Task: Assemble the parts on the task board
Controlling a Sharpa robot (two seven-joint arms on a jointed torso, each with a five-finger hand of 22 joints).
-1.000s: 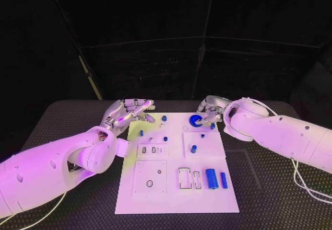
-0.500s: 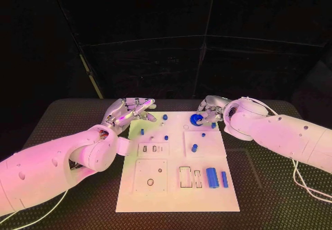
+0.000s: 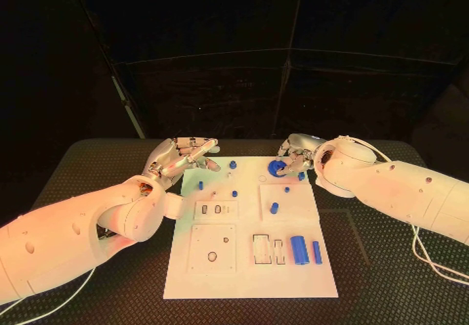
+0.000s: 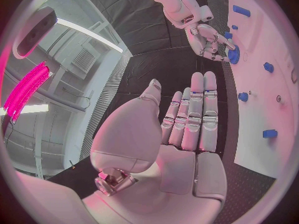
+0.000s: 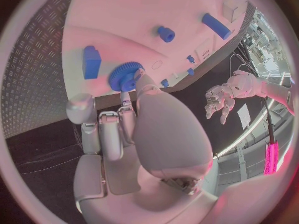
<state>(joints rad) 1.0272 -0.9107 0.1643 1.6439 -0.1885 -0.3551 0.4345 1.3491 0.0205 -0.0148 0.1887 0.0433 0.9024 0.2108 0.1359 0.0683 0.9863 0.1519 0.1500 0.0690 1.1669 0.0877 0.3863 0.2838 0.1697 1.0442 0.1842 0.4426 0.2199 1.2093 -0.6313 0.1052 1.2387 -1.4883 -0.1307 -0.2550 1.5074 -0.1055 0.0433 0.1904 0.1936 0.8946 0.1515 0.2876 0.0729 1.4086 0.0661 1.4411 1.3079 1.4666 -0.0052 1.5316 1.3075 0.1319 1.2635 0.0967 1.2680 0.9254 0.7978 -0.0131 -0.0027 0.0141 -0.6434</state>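
Head view: right hand (image 3: 293, 154) pinches blue gear (image 3: 278, 167) at task board (image 3: 250, 284) far edge on counter (image 3: 88, 169); left hand (image 3: 181, 159) released, flat, above board's far-left corner.

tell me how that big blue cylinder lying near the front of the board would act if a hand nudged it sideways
The big blue cylinder lies on its side on the task board, so a sideways nudge would probably roll it. It looks rigid, likely light plastic. Its smooth round surface might slip between fingers.

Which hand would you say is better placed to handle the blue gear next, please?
The right hand: its fingers already touch the blue gear at the task board far edge, while the left hand hovers open, above the board's far-left corner.
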